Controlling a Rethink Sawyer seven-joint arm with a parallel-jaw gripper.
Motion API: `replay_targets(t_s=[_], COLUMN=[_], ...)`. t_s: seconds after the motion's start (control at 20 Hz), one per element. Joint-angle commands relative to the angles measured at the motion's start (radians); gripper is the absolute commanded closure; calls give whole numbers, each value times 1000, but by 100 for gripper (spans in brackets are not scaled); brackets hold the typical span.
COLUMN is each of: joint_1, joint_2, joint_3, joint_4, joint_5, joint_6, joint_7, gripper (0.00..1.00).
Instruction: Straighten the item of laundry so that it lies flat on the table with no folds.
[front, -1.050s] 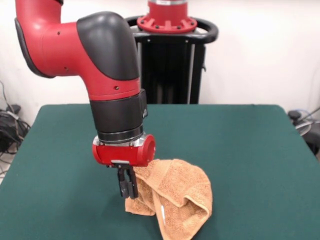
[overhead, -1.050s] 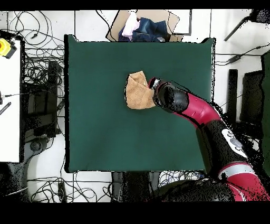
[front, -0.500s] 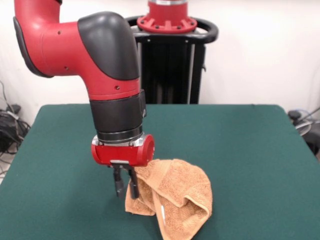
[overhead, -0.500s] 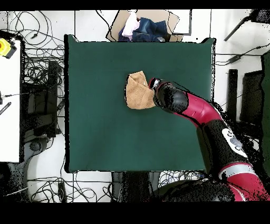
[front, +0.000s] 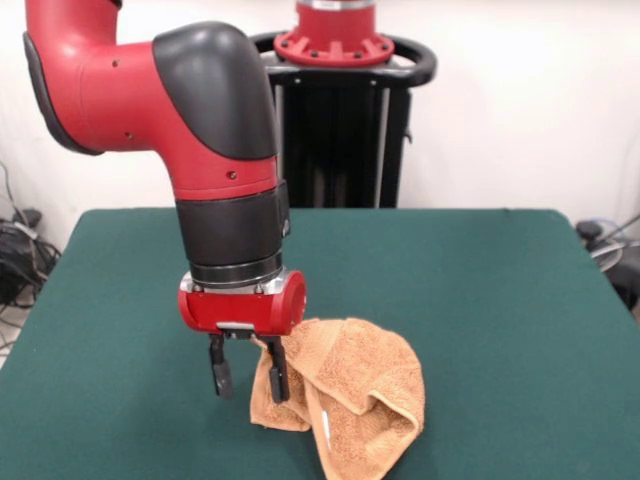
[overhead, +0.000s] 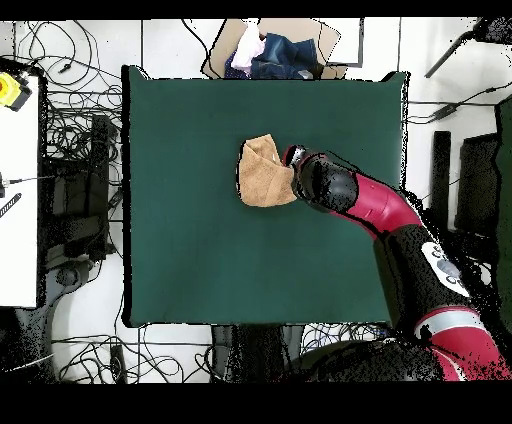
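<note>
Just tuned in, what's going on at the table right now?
The robot arm is working on an orange towel that lies bunched and folded over itself on the green table, not flat yet. The gripper hangs low at the towel's edge with its fingers spread open; one finger sits right against the cloth, but nothing is clamped. From overhead, the towel sits near the table's middle.

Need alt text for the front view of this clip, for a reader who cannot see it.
A crumpled, folded-over orange-tan towel lies bunched on a dark green table, not yet flat. A red and black robot arm comes down at the towel's left edge, its end effector open with one finger against the cloth and the other clear of it.
</note>
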Motion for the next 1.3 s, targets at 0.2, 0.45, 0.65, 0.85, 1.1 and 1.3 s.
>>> replay_targets(t_s=[0.2, 0.45, 0.65, 0.85, 1.1, 1.3], joint_1=[31, 73, 87, 90, 71, 68], joint_2=[-14, -19, -21, -32, -20, -19], joint_3=[32, -2, -9, -14, 4, 6], joint_4=[-8, 49, 63, 63, 53, 37], joint_5=[-56, -20, 35, 44, 48, 45], joint_6=[-44, -29, 107, 156, 187, 204], joint_7=[66, 136, 149, 139, 114, 105], gripper=[0, 0, 0, 0, 0, 0])
